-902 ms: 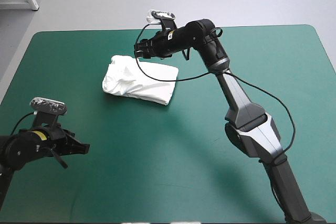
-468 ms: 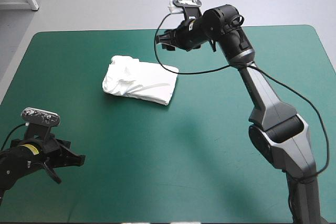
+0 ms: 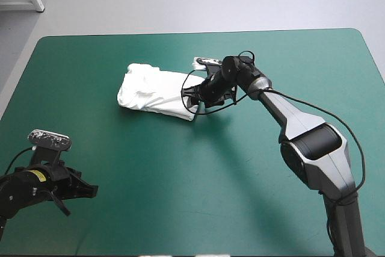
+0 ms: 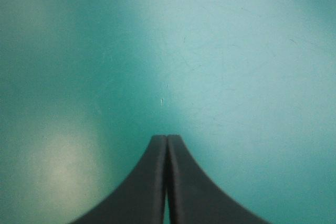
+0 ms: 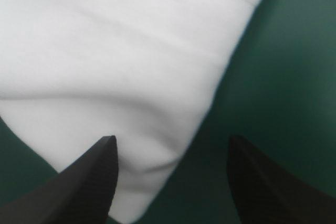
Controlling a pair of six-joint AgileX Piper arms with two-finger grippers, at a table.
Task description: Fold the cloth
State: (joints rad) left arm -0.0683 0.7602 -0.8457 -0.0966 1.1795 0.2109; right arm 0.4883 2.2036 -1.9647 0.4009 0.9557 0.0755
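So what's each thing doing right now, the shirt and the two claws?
T-shirt: folded into a white bundle, lying on the table, not lifted.
Right gripper: open, down at the bundle's right end, one finger over the cloth and the other over the cover.
Left gripper: shut, holding nothing, over the bare teal-green cover, far from the T-shirt.

Just the table [image 3: 198, 209] w/ teal-green cover, corners rounded, few faint scratches on surface
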